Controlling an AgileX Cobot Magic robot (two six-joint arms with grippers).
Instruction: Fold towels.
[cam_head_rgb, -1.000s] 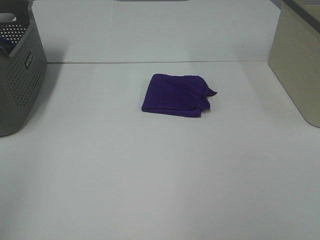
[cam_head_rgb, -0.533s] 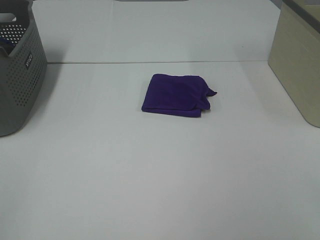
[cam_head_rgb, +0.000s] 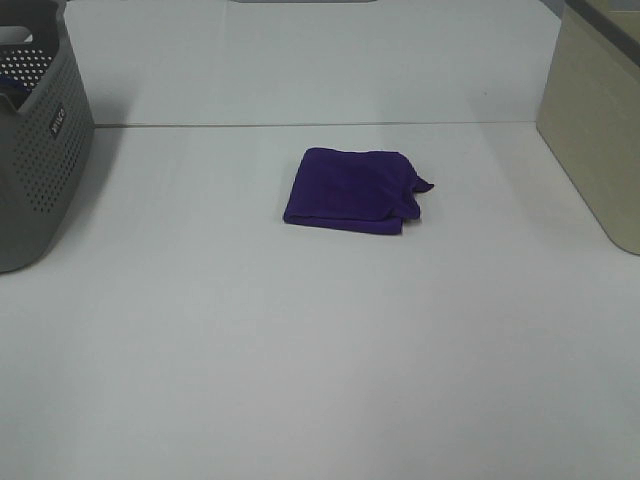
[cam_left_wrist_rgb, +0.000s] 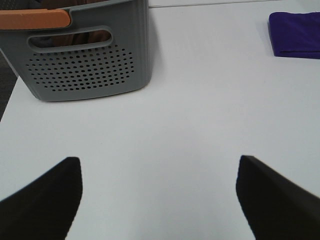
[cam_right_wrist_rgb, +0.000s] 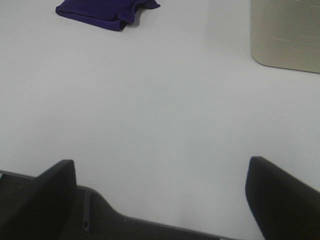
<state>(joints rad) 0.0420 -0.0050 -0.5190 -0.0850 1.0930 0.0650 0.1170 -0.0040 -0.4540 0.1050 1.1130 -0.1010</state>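
The deep purple towel (cam_head_rgb: 353, 190) lies folded into a small rectangle on the white table (cam_head_rgb: 300, 330), with one corner sticking out at its right side. It also shows in the left wrist view (cam_left_wrist_rgb: 295, 34) and in the right wrist view (cam_right_wrist_rgb: 102, 11). No white tag shows. Neither arm appears in the exterior high view. My left gripper (cam_left_wrist_rgb: 157, 192) is open and empty over bare table, far from the towel. My right gripper (cam_right_wrist_rgb: 160, 195) is open and empty above the table's front edge, also far from the towel.
A grey perforated basket (cam_head_rgb: 35, 150) stands at the far left; it shows in the left wrist view (cam_left_wrist_rgb: 85, 60) with an orange item (cam_left_wrist_rgb: 32, 18) at its rim. A beige bin (cam_head_rgb: 600, 120) stands at the far right, also in the right wrist view (cam_right_wrist_rgb: 285, 35).
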